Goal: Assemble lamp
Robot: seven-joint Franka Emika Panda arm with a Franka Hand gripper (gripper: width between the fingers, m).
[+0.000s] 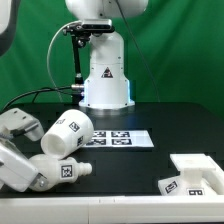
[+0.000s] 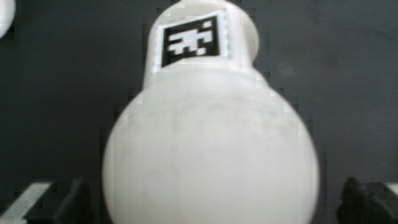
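Bulb [image 1: 45,170] lies on its side on the black table [image 1: 130,185] at the exterior view's lower left. In the wrist view its wide body sits between the gripper [image 2: 205,203] fingers [image 2: 43,200], which stand apart, not touching it. Shade [image 1: 68,133] lies near; base [image 1: 197,168] well apart.

**Panda arm** [image 1: 18,128], exterior view: the base [image 1: 105,72] is standing at the far side, and the gripper is showing low at the exterior view's left, slanting down. The gripper [image 1: 36,172] is pointing toward the exterior view's right.

**Wrist view:** the gripper [image 2: 199,203] is looking along the bulb [image 2: 210,140]. Its two dark fingers [image 2: 32,203] are standing wide apart, one on each side of the bulb. A narrow dark gap is showing beside each.
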